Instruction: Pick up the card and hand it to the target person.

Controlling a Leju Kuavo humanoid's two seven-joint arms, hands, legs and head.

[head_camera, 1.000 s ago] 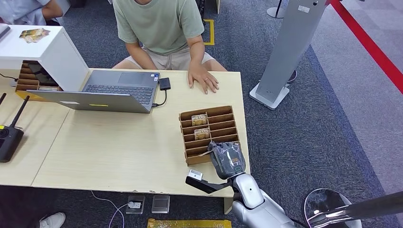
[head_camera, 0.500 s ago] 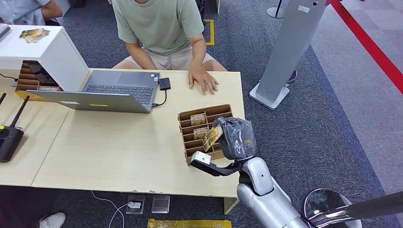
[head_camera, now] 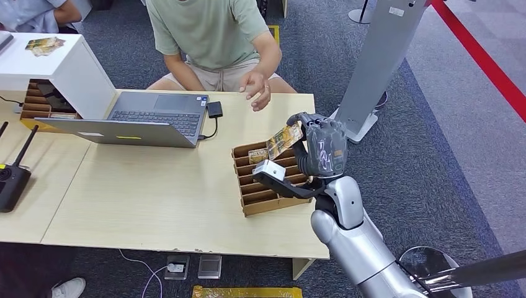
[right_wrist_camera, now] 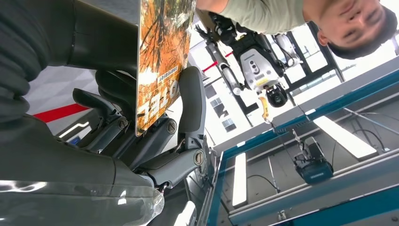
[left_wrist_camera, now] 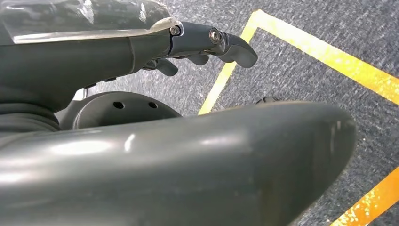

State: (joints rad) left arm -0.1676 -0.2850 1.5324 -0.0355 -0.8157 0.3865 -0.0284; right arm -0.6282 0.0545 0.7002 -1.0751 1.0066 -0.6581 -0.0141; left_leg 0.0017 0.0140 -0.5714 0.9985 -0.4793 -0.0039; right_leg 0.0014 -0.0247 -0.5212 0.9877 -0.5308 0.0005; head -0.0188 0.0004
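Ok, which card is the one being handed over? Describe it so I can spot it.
Start at the slotted cardboard rack near the table's right edge. Above it, the right hand holds the card, orange-printed, raised toward the person's hand; two other cards sit in slots.

Grey carpet (head_camera: 397, 186), pale wooden table (head_camera: 155, 192)

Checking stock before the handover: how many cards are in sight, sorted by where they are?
Held by right hand: 1 card
Left in the cardboard organizer: 2 cards
On the white box: 1 card stack, count unclear
Total: 3 spots
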